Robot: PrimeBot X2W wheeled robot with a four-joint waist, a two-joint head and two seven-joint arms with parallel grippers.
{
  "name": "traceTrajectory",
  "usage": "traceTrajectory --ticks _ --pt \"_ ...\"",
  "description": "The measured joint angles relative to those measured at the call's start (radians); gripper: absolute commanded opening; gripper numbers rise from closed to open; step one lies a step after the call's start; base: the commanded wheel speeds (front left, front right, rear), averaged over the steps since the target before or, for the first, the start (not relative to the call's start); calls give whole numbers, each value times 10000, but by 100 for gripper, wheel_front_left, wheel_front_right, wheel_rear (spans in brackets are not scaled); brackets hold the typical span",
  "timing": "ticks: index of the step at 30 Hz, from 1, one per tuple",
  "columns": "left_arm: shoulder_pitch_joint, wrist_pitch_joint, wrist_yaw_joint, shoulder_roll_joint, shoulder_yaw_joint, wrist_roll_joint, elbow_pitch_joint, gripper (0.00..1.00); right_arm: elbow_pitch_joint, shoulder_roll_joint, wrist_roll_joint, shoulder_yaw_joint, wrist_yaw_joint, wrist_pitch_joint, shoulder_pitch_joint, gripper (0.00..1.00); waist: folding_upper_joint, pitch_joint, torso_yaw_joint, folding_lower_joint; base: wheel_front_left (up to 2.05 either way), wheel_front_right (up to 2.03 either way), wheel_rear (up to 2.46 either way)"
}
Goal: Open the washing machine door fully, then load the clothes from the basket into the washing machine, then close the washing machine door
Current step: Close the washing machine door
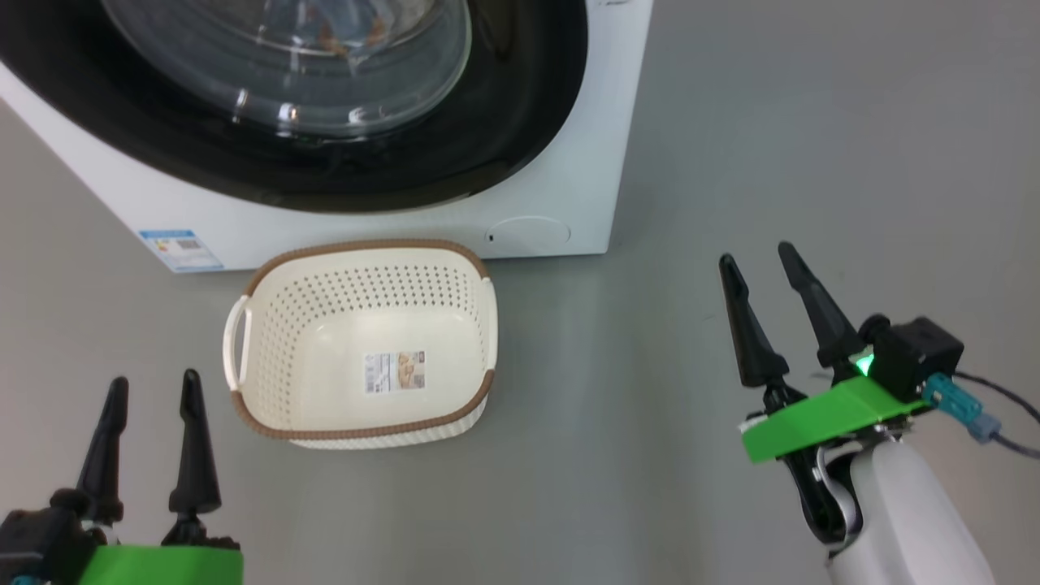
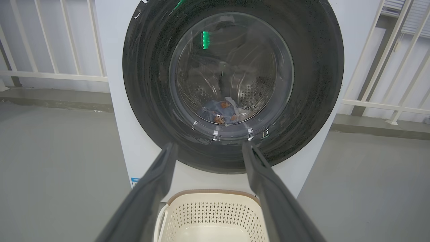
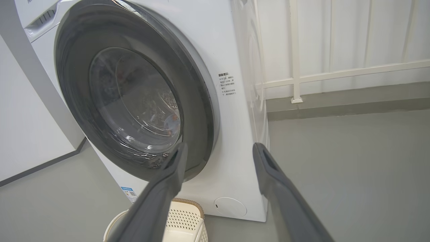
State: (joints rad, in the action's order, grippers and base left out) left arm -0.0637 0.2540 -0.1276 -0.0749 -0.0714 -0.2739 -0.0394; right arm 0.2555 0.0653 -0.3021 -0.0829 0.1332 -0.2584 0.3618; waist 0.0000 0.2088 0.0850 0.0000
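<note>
The washing machine [image 1: 406, 231] stands in front of me, and the washing machine door [image 2: 147, 84], with its black rim and glass bowl, lies shut against it. Through the glass, the clothes [image 2: 223, 114], light blue with orange-brown prints, lie at the bottom of the steel drum. The basket [image 1: 357, 244] sits on the floor just before the machine with nothing but a label inside. My left gripper [image 1: 154, 379] is open, low and to the left of the basket, its fingers pointing at the door [image 2: 209, 145]. My right gripper [image 1: 756, 253] is open, off to the right of the machine and holding nothing [image 3: 220, 145].
A blue label sticker [image 1: 180, 249] and a round flap [image 1: 528, 233] mark the machine's lower front. White railings [image 2: 50, 74] run behind and beside it [image 3: 295, 80]. Grey floor [image 1: 812, 122] stretches to the right of the machine.
</note>
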Motion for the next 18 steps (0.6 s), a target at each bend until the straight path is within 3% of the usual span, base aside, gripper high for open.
traceTrajectory --ticks 18 --pt "1297 -2 0 295 -564 403 368 100 -748 -107 830 966 0 12 -2294 100 0 -1206 -520 0 0 0 0"
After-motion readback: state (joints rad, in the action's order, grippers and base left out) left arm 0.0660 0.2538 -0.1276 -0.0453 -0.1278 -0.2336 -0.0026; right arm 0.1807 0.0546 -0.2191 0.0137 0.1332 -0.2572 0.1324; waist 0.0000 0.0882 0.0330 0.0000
